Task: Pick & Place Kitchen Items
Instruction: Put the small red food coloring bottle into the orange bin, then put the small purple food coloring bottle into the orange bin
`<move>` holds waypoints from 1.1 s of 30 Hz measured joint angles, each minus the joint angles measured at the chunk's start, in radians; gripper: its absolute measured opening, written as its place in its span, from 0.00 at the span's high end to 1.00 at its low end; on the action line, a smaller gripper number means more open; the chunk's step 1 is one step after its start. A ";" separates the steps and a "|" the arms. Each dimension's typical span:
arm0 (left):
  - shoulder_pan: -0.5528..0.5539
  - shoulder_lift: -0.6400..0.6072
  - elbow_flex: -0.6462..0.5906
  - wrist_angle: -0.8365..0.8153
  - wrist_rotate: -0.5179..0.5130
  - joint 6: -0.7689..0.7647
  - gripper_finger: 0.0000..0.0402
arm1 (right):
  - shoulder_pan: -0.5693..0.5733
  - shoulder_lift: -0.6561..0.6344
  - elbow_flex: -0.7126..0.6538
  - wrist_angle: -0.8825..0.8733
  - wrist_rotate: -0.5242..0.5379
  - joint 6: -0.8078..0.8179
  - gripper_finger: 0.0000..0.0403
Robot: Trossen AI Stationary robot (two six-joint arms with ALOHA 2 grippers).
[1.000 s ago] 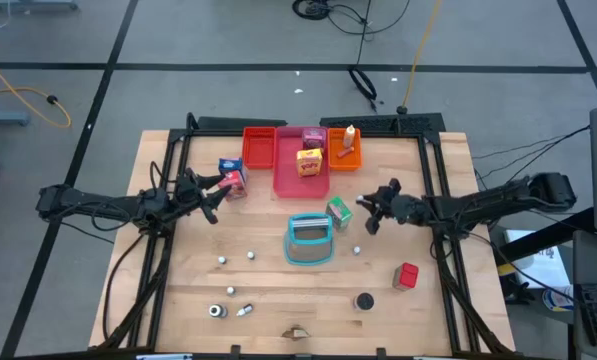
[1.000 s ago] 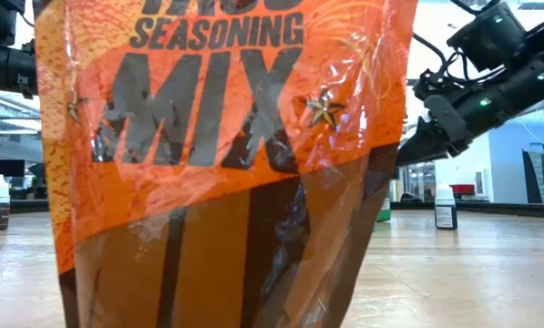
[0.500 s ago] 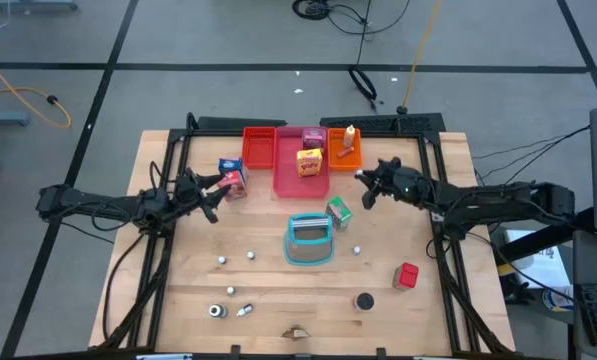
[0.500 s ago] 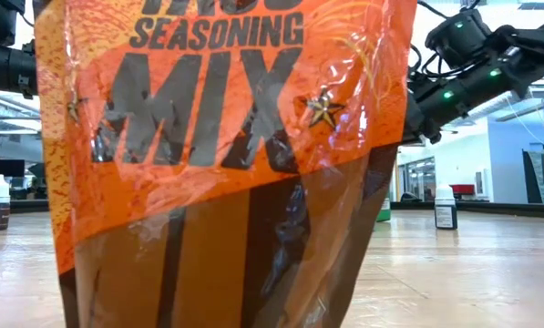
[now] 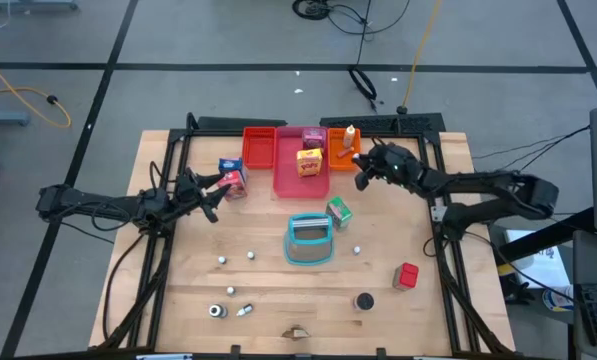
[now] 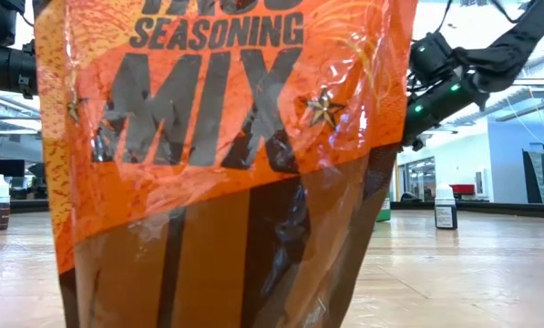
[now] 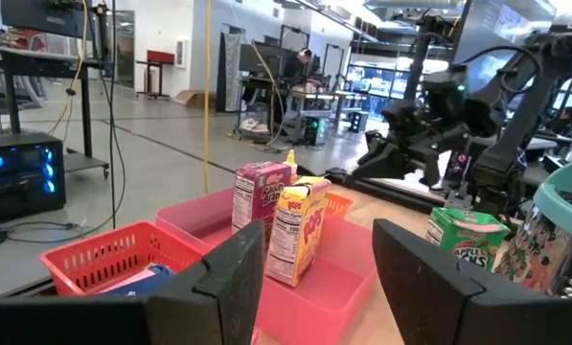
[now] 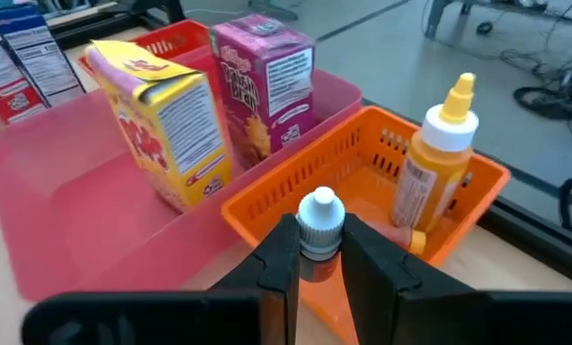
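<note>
My right gripper (image 8: pixel 319 251) is shut on a small white-capped bottle (image 8: pixel 320 218) over the near wall of the orange tray (image 8: pixel 266 196); the high view shows the right gripper (image 5: pixel 362 168) beside that orange tray (image 5: pixel 345 158). An orange bottle (image 8: pixel 437 172) stands inside the tray. A yellow carton (image 8: pixel 161 120) and a pink carton (image 8: pixel 266 86) stand in the pink tray (image 8: pixel 46 182). My left gripper (image 5: pixel 214 193) is open and waits beside the red-blue carton (image 5: pixel 233 179), which stands on the table. A green carton (image 5: pixel 338 210) sits by the teal basket (image 5: pixel 309 240). My right gripper pinches the small bottle just below its white cap (image 8: pixel 320 206), one finger on each side. The bottle stands upright between the fingers, cap upward, lifted clear above the orange tray's wall. Its lower body is hidden by the fingers.
A red tray (image 5: pixel 260 147) sits left of the pink tray (image 5: pixel 300 178). A red cube (image 5: pixel 407 275), small balls (image 5: pixel 236 258) and caps (image 5: pixel 364 300) lie on the near half of the table. A seasoning pouch (image 6: pixel 217 137) at the near edge fills most of the low view.
My right gripper has travelled from beside the green carton toward the table's far edge and upward, reaching the orange tray. The green carton and the other items have stayed in place.
</note>
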 joint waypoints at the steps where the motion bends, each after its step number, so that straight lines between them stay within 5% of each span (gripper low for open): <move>1: 0.000 0.000 0.000 0.000 0.000 0.000 0.51 | -0.008 0.020 0.011 0.004 -0.003 0.000 0.88; 19: 0.000 0.000 0.000 -0.001 0.000 -0.001 0.51 | -0.072 0.264 0.194 0.005 -0.005 -0.051 0.87; 33: 0.000 0.000 0.000 -0.005 0.000 -0.001 0.51 | -0.078 0.260 0.194 0.005 -0.004 -0.052 0.63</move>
